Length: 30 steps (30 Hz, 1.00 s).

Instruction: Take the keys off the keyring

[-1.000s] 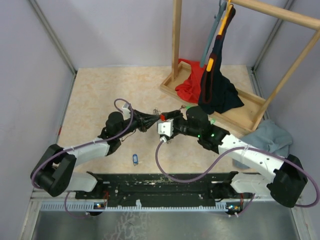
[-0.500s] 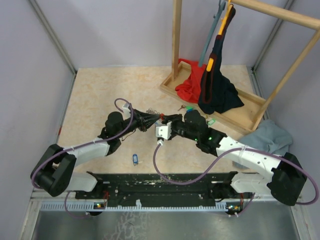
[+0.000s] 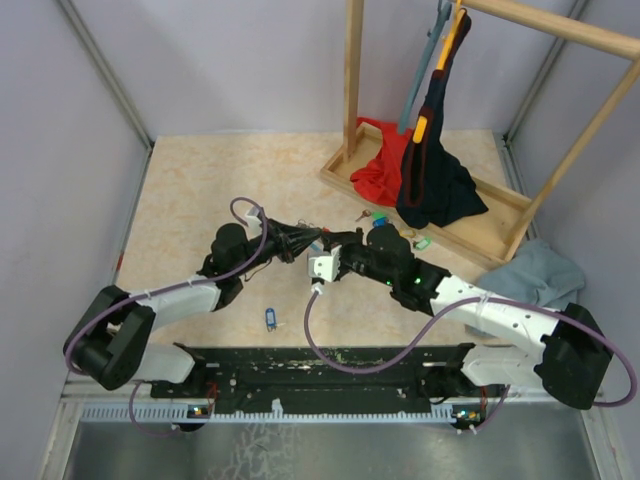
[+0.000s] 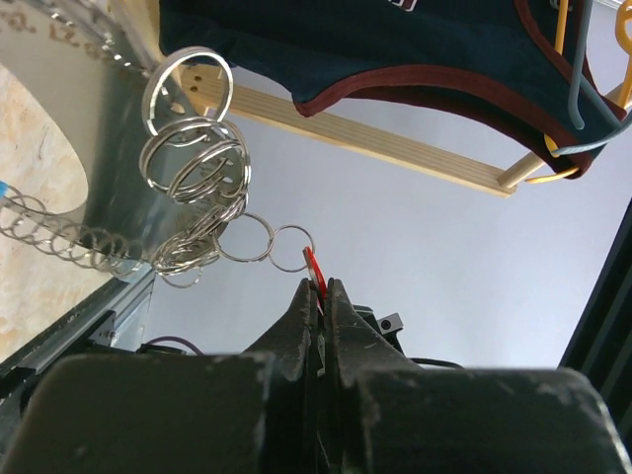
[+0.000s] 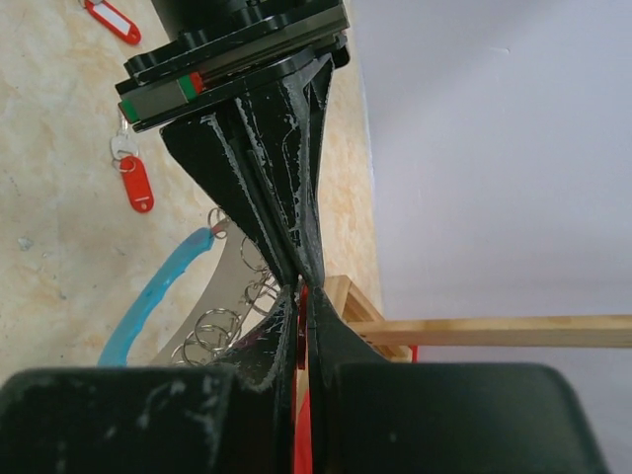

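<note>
Closest to me, a blue-tagged key (image 3: 270,318) lies loose on the counter (image 3: 200,180), just in from the near edge and left of centre. It is in the same spot as a second ago.

Over the middle of the counter my two pincers meet tip to tip. The left pincer (image 4: 316,288) is clenched on a red tag (image 4: 314,269), with only a sliver of red showing above its fingers. The right pincer (image 5: 299,308) is clenched too, and a red strip runs down the slit between its fingers.

The keyring (image 4: 197,188) hangs from that red tag. It starts with two small rings and runs into a tangle of bright split rings. A ball chain (image 4: 54,237) trails off from there, and a light-blue sleeve (image 5: 158,288) curves down towards the counter. Two red-tagged keys (image 5: 133,183) lie flat on the counter under the left pincer.

Farther back, towards the far right corner, a few more tagged keys (image 3: 375,218) sit beside the base of the wooden rack (image 3: 352,90). A green tag (image 3: 423,242) lies near them. A dark garment (image 3: 435,180) hangs on the rack, with a red cloth (image 3: 378,170) on its base.

Against a second ago, the right pincer has closed from about half open. The red tag showed plainly between the two then, and from above it is now mostly hidden. The left arm has barely shifted.
</note>
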Tool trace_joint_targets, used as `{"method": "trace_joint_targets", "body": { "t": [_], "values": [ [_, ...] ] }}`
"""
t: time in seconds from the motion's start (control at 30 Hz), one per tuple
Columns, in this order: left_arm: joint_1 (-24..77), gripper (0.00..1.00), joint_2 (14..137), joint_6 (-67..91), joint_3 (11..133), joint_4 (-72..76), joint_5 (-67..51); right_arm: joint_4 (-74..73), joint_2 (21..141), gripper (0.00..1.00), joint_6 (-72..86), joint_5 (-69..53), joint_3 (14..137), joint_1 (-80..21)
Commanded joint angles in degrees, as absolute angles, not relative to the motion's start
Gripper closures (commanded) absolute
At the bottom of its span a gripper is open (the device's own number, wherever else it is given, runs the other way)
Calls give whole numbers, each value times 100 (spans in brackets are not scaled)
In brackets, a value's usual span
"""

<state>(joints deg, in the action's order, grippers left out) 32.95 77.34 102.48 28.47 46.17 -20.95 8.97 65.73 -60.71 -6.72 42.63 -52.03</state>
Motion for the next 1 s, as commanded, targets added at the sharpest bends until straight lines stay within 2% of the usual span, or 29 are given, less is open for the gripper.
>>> {"method": "trace_joint_targets", "body": {
  "t": [0.0, 0.07, 0.2, 0.43, 0.57, 0.7, 0.97],
  "values": [
    [3291, 100, 7788, 10343, 2864, 5337, -2197, 1296, 6544, 100, -6111, -500, 4168, -5274],
    [3296, 98, 7841, 10345, 2826, 5543, -2201, 1297, 6506, 100, -6016, -454, 4185, -5274],
    [3296, 78, 7924, 10306, 2662, 6205, -2256, 995, 6423, 100, -5582, -589, 4403, -5181],
    [3288, 61, 7734, 9676, 2250, 6849, -2286, 242, 6249, 100, -4710, -1402, 4907, -4687],
    [3245, 60, 7423, 8643, 1835, 7618, -2292, -225, 6136, 100, -4371, -1968, 5171, -4458],
    [3237, 62, 7054, 6649, 1241, 9078, -2379, -781, 6122, 100, -4212, -2529, 5480, -4367],
    [3424, 60, 6366, 2438, 1050, 8802, -3348, -2566, 6409, 100, -4556, -3673, 6520, -4193]
  ]
}}
